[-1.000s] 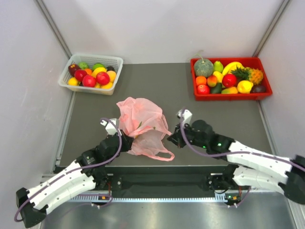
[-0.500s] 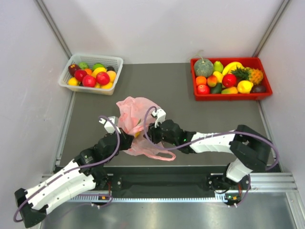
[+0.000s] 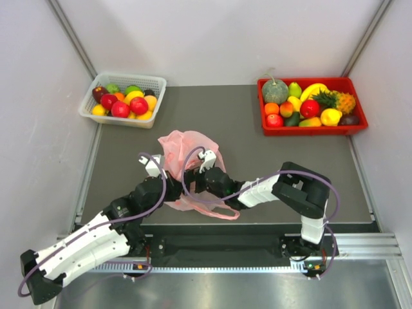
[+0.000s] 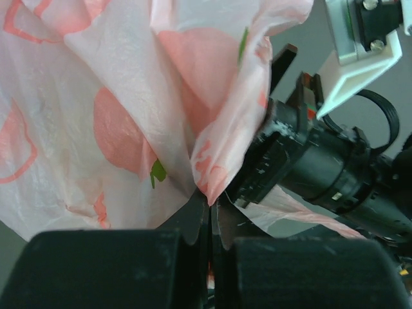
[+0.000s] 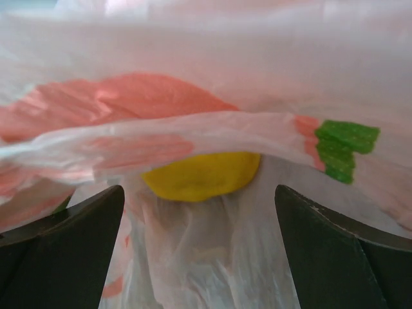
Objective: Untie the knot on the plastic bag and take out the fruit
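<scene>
The pink plastic bag (image 3: 188, 149) lies crumpled at the table's middle, and one handle loop (image 3: 221, 212) trails toward the near edge. My left gripper (image 4: 210, 209) is shut on a pinched fold of the bag (image 4: 122, 103) at its near left side (image 3: 171, 188). My right gripper (image 3: 197, 180) is open and pushed into the bag's mouth. In the right wrist view a yellow fruit (image 5: 203, 174) sits ahead between the spread fingers (image 5: 77, 238), under a film of plastic (image 5: 206, 71). No knot shows in any view.
A white basket (image 3: 85, 111) of mixed fruit stands at the back left. A red tray (image 3: 309, 131) of fruit stands at the back right. The right arm's body (image 4: 322, 167) crowds close beside my left fingers. The table's near edge runs just below the bag.
My right arm swung left from beside the bag into its mouth, and its jaws went from shut to wide open. The left gripper kept its hold and edged slightly up.
</scene>
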Action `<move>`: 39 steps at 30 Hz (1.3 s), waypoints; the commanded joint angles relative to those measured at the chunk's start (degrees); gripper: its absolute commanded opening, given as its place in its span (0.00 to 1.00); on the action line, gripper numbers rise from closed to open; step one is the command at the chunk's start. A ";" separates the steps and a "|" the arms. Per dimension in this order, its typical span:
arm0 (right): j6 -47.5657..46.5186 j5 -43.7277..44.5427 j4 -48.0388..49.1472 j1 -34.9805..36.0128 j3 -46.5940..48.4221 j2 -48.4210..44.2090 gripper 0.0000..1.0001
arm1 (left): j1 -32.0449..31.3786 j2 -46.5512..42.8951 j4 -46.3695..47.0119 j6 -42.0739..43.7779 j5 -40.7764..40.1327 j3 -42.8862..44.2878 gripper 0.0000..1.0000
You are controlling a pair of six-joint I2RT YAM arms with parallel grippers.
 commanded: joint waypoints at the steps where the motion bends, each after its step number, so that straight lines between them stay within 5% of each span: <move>1: -0.73 5.16 10.37 2.47 3.31 2.76 1.00 | -0.13 -1.81 4.15 -0.77 3.13 -2.05 0.00; 19: 0.67 21.43 5.02 2.92 11.92 12.18 0.95 | -0.21 -3.92 10.31 -2.09 11.13 -7.60 0.00; 27: -3.72 19.15 5.80 1.34 7.45 7.43 0.65 | -0.13 -4.98 9.69 -1.74 10.52 -8.30 0.00; 33: -6.45 16.87 6.51 1.34 1.84 1.82 0.29 | -0.13 -5.33 8.46 -1.30 9.12 -8.30 0.00; 39: -7.59 5.55 -1.37 1.16 -3.54 -7.75 0.17 | -0.13 -6.38 5.74 -1.30 6.04 -7.95 0.00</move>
